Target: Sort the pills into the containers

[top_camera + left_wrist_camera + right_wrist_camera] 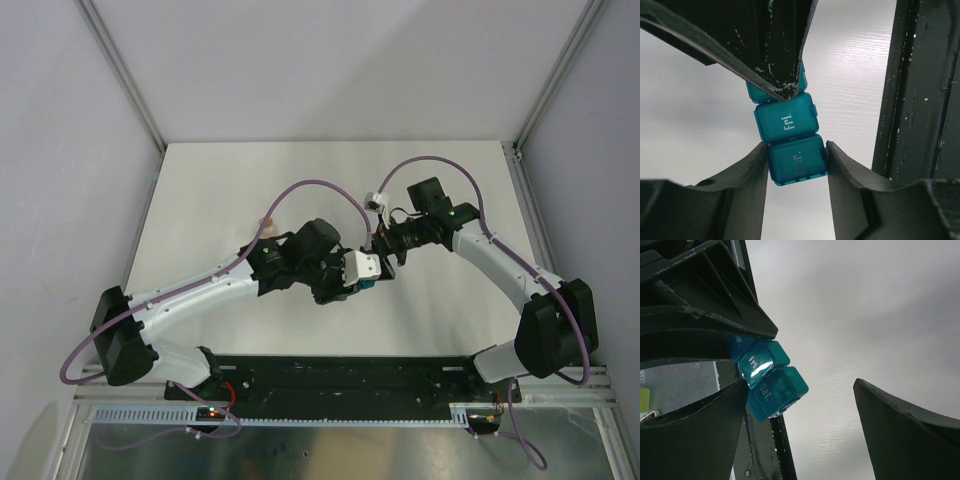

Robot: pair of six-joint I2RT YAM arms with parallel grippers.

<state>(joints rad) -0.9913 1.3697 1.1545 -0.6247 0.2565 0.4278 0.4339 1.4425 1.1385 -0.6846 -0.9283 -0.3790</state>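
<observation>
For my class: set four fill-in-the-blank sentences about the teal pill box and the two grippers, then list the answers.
The left gripper is shut on the pill box at the compartment marked ____.
The middle compartment reads ____.
The right gripper is ____, with the Sat end between its fingers.
The pill box has ____ joined compartments.
Missing words: Thur; Fri; open; three.
</observation>
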